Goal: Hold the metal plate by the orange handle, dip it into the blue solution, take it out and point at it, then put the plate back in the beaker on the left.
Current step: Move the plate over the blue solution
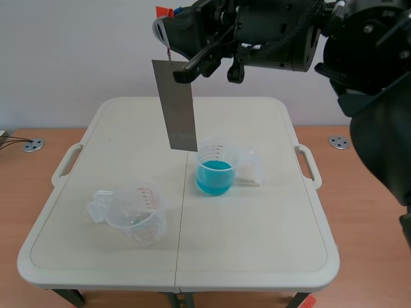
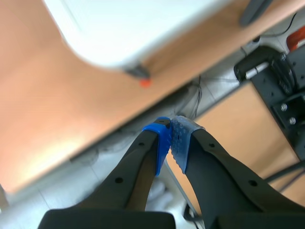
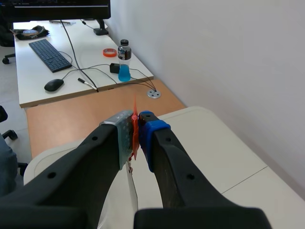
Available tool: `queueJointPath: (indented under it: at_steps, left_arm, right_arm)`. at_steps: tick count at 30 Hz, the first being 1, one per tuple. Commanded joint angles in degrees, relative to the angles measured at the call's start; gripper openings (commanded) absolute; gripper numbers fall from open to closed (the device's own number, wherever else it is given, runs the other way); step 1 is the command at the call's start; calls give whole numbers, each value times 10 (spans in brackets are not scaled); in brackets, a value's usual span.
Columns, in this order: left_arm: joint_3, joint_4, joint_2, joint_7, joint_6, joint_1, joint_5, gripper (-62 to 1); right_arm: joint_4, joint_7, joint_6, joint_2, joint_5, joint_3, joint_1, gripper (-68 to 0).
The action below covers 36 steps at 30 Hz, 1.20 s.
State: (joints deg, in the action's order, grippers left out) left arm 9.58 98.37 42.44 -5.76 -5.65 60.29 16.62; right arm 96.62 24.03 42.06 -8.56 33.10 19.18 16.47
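Observation:
A grey metal plate (image 1: 174, 106) hangs upright above the table, its lower corner just above and left of the rim of the beaker of blue solution (image 1: 215, 169). My right gripper (image 1: 166, 32), on the arm raised across the top, is shut on the plate's thin orange handle (image 1: 169, 51). In the right wrist view the handle (image 3: 135, 129) is pinched between the pads of the right gripper (image 3: 136, 125), and the plate (image 3: 131, 191) hangs edge-on below. An empty clear beaker (image 1: 133, 217) stands front left. My left gripper (image 2: 170, 138) is shut on nothing, off the table and low down.
The cream folding table (image 1: 257, 256) has handles at both sides. In the left wrist view a table corner (image 2: 109, 43) shows above a wooden desktop. A desk with a keyboard (image 3: 49, 54) and a bottle (image 3: 124, 67) stands beyond the table.

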Motion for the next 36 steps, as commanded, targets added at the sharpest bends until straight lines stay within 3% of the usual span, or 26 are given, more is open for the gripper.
queueJointPath:
  at_steps: [1,5,12,19,30,36]
  left_arm:
    - [-2,12,17,8,0,-7,7,-594]
    - [-2,15,42,15,-4,-50,8,-594]
    - [-27,15,65,33,-79,-146,33,-594]
    - [-84,14,73,49,-121,-258,33,-594]
    - [-242,11,67,46,-130,-444,33,-594]
    - [-323,-20,23,21,-132,-546,31,-594]
  right_arm:
    - [11,-12,7,-15,20,-4,28,-662]
    - [11,-14,7,-48,47,-5,48,-662]
    - [10,-26,7,-100,101,-5,69,-662]
    - [-10,-54,7,-134,128,-5,85,-662]
    - [-98,-59,7,-141,144,-3,128,-662]
    - [-122,-60,7,-141,159,-3,139,-662]
